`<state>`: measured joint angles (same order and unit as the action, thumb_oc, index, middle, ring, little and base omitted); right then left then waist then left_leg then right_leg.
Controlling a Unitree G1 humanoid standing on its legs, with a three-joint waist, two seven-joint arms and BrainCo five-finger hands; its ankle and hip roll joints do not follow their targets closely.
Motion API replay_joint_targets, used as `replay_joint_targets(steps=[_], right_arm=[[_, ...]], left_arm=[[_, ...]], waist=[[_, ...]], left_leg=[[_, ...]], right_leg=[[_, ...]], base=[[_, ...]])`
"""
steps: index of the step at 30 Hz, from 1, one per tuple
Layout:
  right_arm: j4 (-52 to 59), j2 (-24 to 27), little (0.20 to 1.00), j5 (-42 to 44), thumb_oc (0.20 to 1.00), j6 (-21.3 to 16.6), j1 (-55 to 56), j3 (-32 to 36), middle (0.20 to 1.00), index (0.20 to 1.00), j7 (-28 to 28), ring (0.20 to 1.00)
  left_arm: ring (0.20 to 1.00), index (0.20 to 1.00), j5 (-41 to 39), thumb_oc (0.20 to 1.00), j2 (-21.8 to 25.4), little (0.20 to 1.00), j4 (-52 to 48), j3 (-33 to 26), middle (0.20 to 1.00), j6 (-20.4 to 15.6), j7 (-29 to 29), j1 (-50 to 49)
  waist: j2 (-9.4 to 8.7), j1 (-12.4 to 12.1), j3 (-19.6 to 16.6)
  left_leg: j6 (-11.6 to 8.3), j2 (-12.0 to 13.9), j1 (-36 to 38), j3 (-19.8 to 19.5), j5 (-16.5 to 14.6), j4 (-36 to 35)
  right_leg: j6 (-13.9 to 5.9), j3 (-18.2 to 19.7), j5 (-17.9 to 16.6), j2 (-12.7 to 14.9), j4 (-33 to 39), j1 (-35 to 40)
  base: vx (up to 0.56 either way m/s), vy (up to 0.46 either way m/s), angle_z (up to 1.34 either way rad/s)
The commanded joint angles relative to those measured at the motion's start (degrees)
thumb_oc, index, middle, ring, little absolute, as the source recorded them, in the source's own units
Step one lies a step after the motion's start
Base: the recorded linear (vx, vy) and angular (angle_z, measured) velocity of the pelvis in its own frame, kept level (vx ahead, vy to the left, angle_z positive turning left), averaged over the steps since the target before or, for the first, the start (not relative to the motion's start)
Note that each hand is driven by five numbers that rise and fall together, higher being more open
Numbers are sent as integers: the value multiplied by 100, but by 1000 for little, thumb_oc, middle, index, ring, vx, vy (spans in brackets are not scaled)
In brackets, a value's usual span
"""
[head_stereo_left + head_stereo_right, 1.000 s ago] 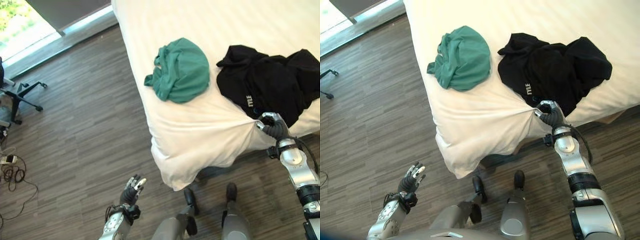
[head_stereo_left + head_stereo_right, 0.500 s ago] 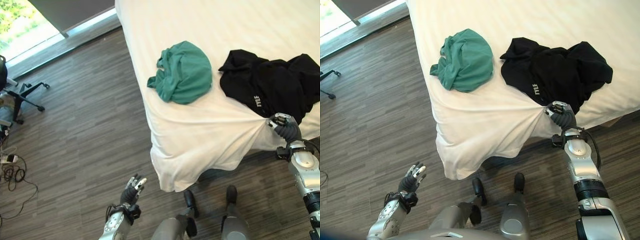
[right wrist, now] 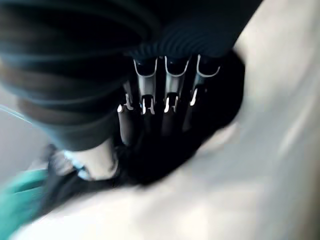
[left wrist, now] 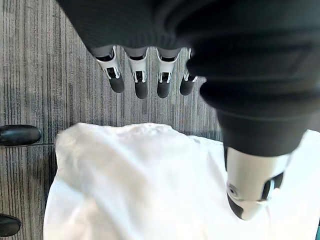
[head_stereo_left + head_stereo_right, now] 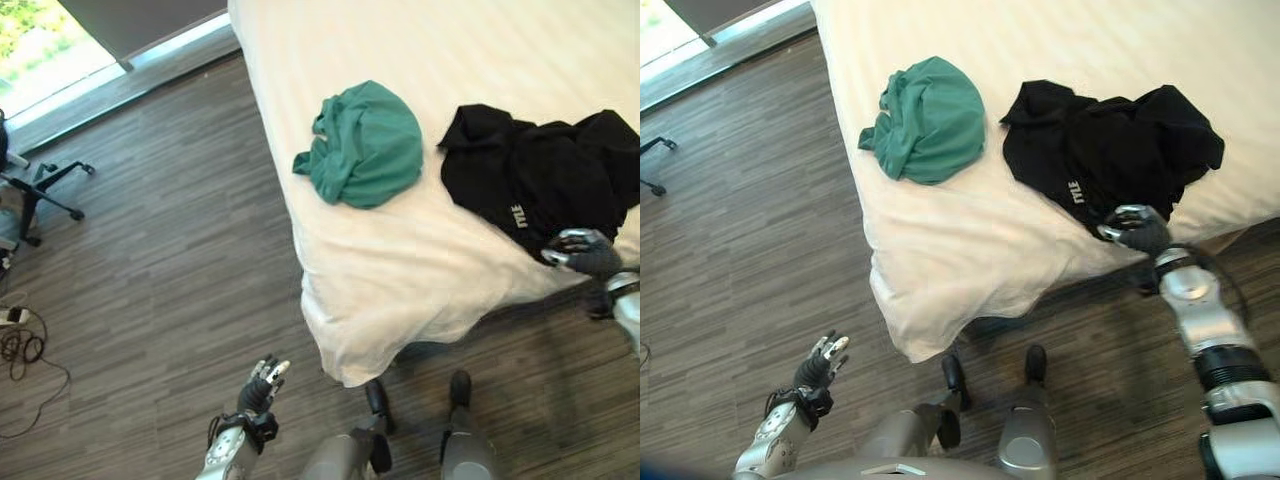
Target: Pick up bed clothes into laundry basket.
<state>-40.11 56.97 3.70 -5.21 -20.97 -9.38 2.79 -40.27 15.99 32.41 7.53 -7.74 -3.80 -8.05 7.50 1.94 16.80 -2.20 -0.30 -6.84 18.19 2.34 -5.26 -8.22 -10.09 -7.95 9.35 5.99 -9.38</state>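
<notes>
On the bed (image 5: 400, 270), near its front edge, a black garment (image 5: 1110, 150) lies crumpled, with a green garment (image 5: 365, 145) beside it toward the corner, the two apart. At the black garment's near edge the right hand (image 5: 1137, 229) has its fingers (image 3: 150, 107) partly open over the dark cloth, holding nothing. Low over the wood floor (image 5: 150, 260), the left hand (image 5: 262, 384) hangs with fingers straight and relaxed, holding nothing. An office chair (image 5: 35, 190) stands by the window.
</notes>
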Motion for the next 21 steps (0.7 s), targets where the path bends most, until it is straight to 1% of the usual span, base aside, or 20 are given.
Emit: replay_joint_targets(steps=[1, 4, 6, 7, 14, 16, 18, 19, 20, 21], right_arm=[[-638, 482, 1000, -537, 1000, 214, -218, -74, 1000, 1000, -87, 1000], [-1292, 591, 1000, -285, 1000, 247, -627, 85, 1000, 1000, -299, 1000], [-1423, 677, 1000, -171, 1000, 247, -795, 106, 1000, 1000, -348, 1000], [-1604, 889, 1000, 3, 1000, 222, -1121, 112, 1000, 1000, -428, 1000], [-997, 1603, 1000, -43, 1000, 164, -1780, -210, 1000, 1000, -492, 1000], [-867, 1843, 1000, -220, 1000, 204, -2278, -434, 1000, 1000, -679, 1000], [-900, 1974, 1000, -250, 1000, 210, -2819, -660, 1000, 1000, -874, 1000], [-1015, 2020, 1000, -287, 1000, 204, -3227, -914, 1000, 1000, -964, 1000], [-1095, 2069, 1000, -387, 1000, 210, -3906, -1408, 1000, 1000, -1013, 1000], [-1127, 2061, 1000, -380, 1000, 208, -4027, -1523, 1000, 1000, -1011, 1000]], left_arm=[[1000, 1000, -59, 1000, -79, 1000, 233, -175, 1000, -53, -100, 286], [1000, 1000, -6, 1000, -64, 1000, 267, -141, 1000, -114, -39, 355], [1000, 1000, 0, 1000, -68, 1000, 291, -117, 1000, -122, -24, 377], [1000, 1000, 3, 1000, -76, 1000, 279, -69, 1000, -126, -14, 385], [1000, 1000, 21, 1000, -102, 1000, 386, -12, 1000, -119, -61, 368], [1000, 1000, 75, 1000, -60, 1000, 411, 1, 1000, -113, -61, 368], [1000, 1000, 102, 1000, -15, 1000, 406, 39, 1000, -125, -33, 376], [1000, 1000, 116, 1000, 8, 1000, 462, 63, 1000, -127, -28, 405], [1000, 1000, 145, 1000, 78, 1000, 514, 75, 1000, -122, -19, 435], [1000, 1000, 145, 1000, 54, 1000, 516, 59, 1000, -123, -20, 435]], waist=[[35, 274, -41], [27, 263, -45], [14, 262, -51], [-15, 252, -52], [-164, 279, -74], [-196, 262, -88], [-218, 224, -85], [-236, 191, -92], [-268, 142, -104], [-251, 160, -104]], left_leg=[[-448, 391, 189, -159, 351, 26], [-438, 379, 188, -160, 338, 26], [-436, 378, 182, -155, 337, 26], [-434, 377, 178, -152, 336, 26], [-445, 415, 179, -102, 327, 26], [-449, 422, 165, -77, 330, 26], [-457, 427, 174, -79, 320, 26], [-458, 426, 165, -86, 321, 26], [-464, 428, 133, -87, 348, 26], [-464, 428, 126, -82, 350, 26]], right_leg=[[-28, -187, 157, -101, -101, 99], [-38, -180, 143, -91, -99, 88], [-40, -172, 136, -91, -100, 76], [-43, -157, 125, -92, -107, 64], [-36, -104, 110, -129, -111, 25], [-39, -99, 98, -133, -113, -5], [-43, -95, 107, -133, -115, -5], [-44, -95, 101, -134, -114, -22], [-40, -88, 73, -139, -106, -60], [-39, -83, 71, -139, -108, -70]], base=[[0, 0, 0], [0, 6, -1], [-8, 12, -6], [-11, 11, -10], [-1, 2, -7], [3, -2, -5], [3, -5, -7], [-15, -20, -7], [-15, -16, -4], [0, 0, 0]])
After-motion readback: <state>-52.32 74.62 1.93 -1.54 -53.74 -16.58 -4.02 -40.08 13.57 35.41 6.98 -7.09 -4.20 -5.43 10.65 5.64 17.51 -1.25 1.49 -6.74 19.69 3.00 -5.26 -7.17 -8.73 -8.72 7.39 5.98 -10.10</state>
